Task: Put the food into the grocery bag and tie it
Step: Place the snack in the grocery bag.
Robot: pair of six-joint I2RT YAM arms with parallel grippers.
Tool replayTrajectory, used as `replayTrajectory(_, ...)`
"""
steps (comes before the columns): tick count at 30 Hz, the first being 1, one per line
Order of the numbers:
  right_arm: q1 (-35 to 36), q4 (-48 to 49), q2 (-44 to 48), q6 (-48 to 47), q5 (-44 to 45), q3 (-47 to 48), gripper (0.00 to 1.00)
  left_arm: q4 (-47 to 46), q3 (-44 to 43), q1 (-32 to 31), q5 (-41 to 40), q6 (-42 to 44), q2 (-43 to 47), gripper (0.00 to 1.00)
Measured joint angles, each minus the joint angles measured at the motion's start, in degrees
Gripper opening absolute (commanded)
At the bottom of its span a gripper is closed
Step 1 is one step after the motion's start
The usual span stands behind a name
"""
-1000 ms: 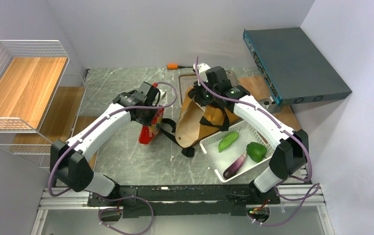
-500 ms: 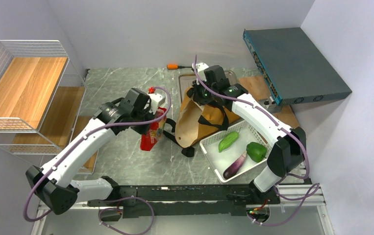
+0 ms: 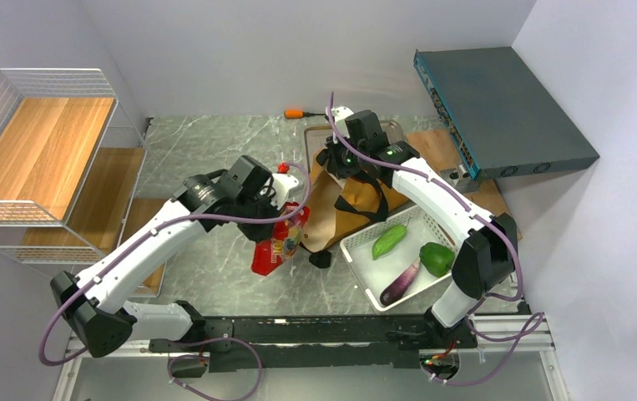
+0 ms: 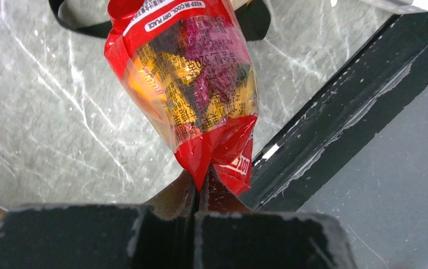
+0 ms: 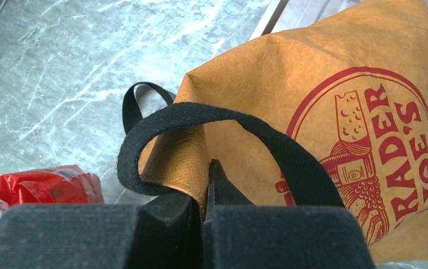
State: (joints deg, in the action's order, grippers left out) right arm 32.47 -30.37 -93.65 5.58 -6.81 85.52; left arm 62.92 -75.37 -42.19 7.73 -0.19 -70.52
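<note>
Basket (image 3: 356,269) walls of white plastic stand nearest on the right, with an eggplant (image 3: 401,282) and a green pepper (image 3: 437,257) inside. Left of it, the left pincer (image 4: 197,188) is clamped on the crimped end of the red snack packet (image 4: 192,95), which hangs clear above the worktop (image 3: 214,150). Over the last second that arm has swung the packet nearer and rightward, to just beside the near corner of the grocery bag (image 5: 312,84). Farther back, the right pincer (image 5: 207,179) stays pinched on the bag's rim beneath a black strap (image 5: 211,115), holding it up. The packet looks ready for delivery, though it is not yet inside the mouth.
</note>
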Motion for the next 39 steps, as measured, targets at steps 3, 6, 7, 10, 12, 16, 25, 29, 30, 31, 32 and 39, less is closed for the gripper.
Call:
replayTrajectory(3, 0.0, 0.0, 0.0, 0.0, 0.0, 0.0, 0.00, -1.0, -2.3, -0.3, 1.4, 0.1, -2.6, 0.00)
replayTrajectory(6, 0.0, 0.0, 0.0, 0.0, 0.1, 0.0, 0.00, -3.1, -3.5, -0.4, 2.2, 0.5, -4.9, 0.00)
replayTrajectory(7, 0.0, 0.0, 0.0, 0.0, 0.1, 0.0, 0.00, -3.4, -4.5, -0.4, 2.8, 0.8, -6.0, 0.00)
replayTrajectory(10, 0.0, 0.0, 0.0, 0.0, 0.1, 0.0, 0.00, -3.5, -7.7, -0.4, 4.8, 1.7, -9.2, 0.00)
replayTrajectory(12, 0.0, 0.0, 0.0, 0.0, 0.1, 0.0, 0.00, -4.2, -9.4, -0.4, 6.0, 2.3, -11.2, 0.00)
replayTrajectory(16, 0.0, 0.0, 0.0, 0.0, 0.1, 0.0, 0.00, -5.7, -9.5, -0.4, 7.0, 2.6, -12.3, 0.00)
replayTrajectory(25, 0.0, 0.0, 0.0, 0.0, 0.1, 0.0, 0.00, -7.7, -9.5, -0.5, 4.0, 2.6, -14.5, 0.00)
replayTrajectory(29, 0.0, 0.0, 0.7, 0.0, 0.1, 0.0, 0.00, -11.3, -9.4, -0.5, 1.9, 2.3, -17.3, 0.00)
replayTrajectory(30, 0.0, 0.0, 1.0, 0.0, 0.1, 0.0, 0.00, -12.3, -9.4, -0.5, 1.3, 1.9, -17.9, 0.00)
replayTrajectory(31, 0.0, 0.0, 1.2, 0.0, 0.2, 0.0, 0.00, -13.4, -9.3, -0.5, 0.8, 1.3, -18.4, 0.00)
replayTrajectory(32, 0.0, 0.0, 1.5, 0.0, 0.3, -0.1, 0.00, -15.0, -9.0, -0.5, 0.0, 0.5, -18.8, 0.00)
replayTrajectory(39, 0.0, 0.0, 2.8, 0.2, 0.4, -0.5, 0.00, -26.2, -6.0, -0.5, -3.7, -4.9, -19.9, 0.00)
